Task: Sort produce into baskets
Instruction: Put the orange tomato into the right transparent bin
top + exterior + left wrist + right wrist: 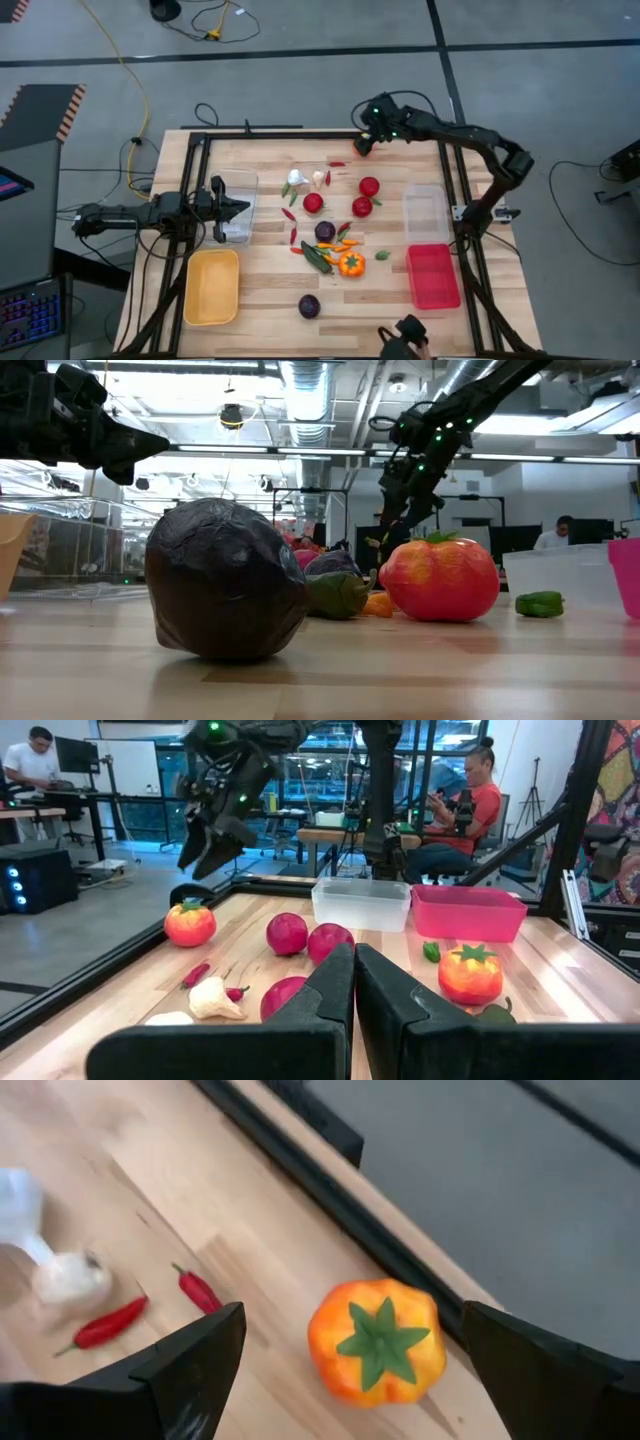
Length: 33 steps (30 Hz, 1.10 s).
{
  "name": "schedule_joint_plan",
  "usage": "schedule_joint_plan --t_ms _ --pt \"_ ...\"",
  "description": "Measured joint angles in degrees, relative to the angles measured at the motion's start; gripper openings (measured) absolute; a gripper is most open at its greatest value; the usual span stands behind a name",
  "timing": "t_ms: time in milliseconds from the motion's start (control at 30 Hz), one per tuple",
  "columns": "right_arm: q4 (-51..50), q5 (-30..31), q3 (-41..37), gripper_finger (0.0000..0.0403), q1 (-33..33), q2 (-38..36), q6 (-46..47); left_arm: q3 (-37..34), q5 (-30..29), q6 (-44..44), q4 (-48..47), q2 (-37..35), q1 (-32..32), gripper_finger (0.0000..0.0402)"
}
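Toy produce lies mid-table: red tomatoes (369, 186), dark purple rounds (325, 231) (309, 306), an orange pepper (351, 264), white garlic (297, 179) and thin chillies (292, 236). An orange-red tomato with a green stem (378, 1342) rests near the table's far edge. My right gripper (362, 143) is open above it, one finger on each side, touching nothing. My left gripper (355, 982) is shut and empty, held above a clear bin (240, 205) at the left. A yellow bin (212, 286), a red bin (432, 275) and a second clear bin (425, 212) stand on the table.
A black metal frame (300, 134) runs along the table's edges, close behind the orange-red tomato. People sit at desks in the room beyond (470, 805). A dark object (405, 335) sits at the near edge. Bare wood lies between the yellow bin and the produce.
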Motion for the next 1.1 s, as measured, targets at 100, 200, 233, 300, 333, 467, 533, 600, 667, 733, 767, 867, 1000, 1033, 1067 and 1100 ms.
schedule_joint_plan --t_ms 100,200,233,300,333,467,533,600,667,733,767,867,1000,1033,1067,1100 --pt "-3.22 0.52 2.89 0.0398 -0.36 3.04 -2.40 0.00 0.00 0.02 0.00 0.00 0.00 0.0000" --pt "-6.51 1.87 5.81 0.0399 -0.40 5.86 -3.95 0.00 0.00 0.02 0.00 0.00 0.00 0.0000" --pt "-8.04 1.93 6.87 0.0399 -0.40 6.66 -4.33 0.00 0.00 0.02 0.00 0.00 0.00 0.0000" --pt "-10.46 2.52 8.80 0.0398 -0.38 8.12 -5.23 0.00 0.00 0.02 0.00 0.00 -0.01 0.0000" --pt "-11.46 2.89 9.66 0.0398 -0.36 8.81 -6.13 0.00 0.00 0.02 0.00 0.00 -0.02 0.0000" --pt "-15.42 3.13 12.59 0.0399 -0.36 11.19 -9.34 0.00 0.00 0.02 0.00 0.00 -0.01 0.0000" --pt "-17.18 3.17 13.60 0.0399 -0.36 12.30 -10.30 0.00 0.00 0.02 0.00 0.00 -0.01 0.0000" --pt "-18.33 3.38 14.20 0.0399 -0.36 13.42 -10.30 0.00 0.00 0.02 0.00 0.00 -0.02 0.0000" --pt "-18.43 3.74 14.35 0.0399 -0.65 14.32 -10.32 0.00 0.00 0.02 0.00 0.00 -0.02 0.0000" --pt "-18.40 3.54 14.38 0.0399 -0.86 14.99 -10.32 0.00 0.00 0.02 0.00 0.00 -0.01 0.0000" --pt "-18.37 3.46 14.41 0.0399 -1.03 15.41 -10.32 0.00 0.00 0.02 0.00 0.00 -0.01 0.0000" --pt "-18.51 3.24 14.42 0.0399 -1.13 16.48 -10.30 0.00 0.00 0.02 0.00 0.00 -0.01 0.0000" --pt "-18.60 3.20 14.41 0.0399 -1.47 16.53 -10.31 0.00 0.00 0.02 0.00 0.00 0.00 0.0000" --pt "-18.57 3.21 14.42 0.0399 -1.47 16.52 -10.30 0.00 0.02 0.02 0.00 0.00 -0.02 0.0000" --pt "-18.69 3.13 14.42 0.0399 -1.47 16.53 -10.30 0.00 0.00 0.02 0.00 0.00 0.00 0.0000" --pt "-18.81 3.10 14.42 0.0397 -1.47 16.54 -10.30 0.00 0.00 0.02 0.00 0.00 -0.01 0.0000"
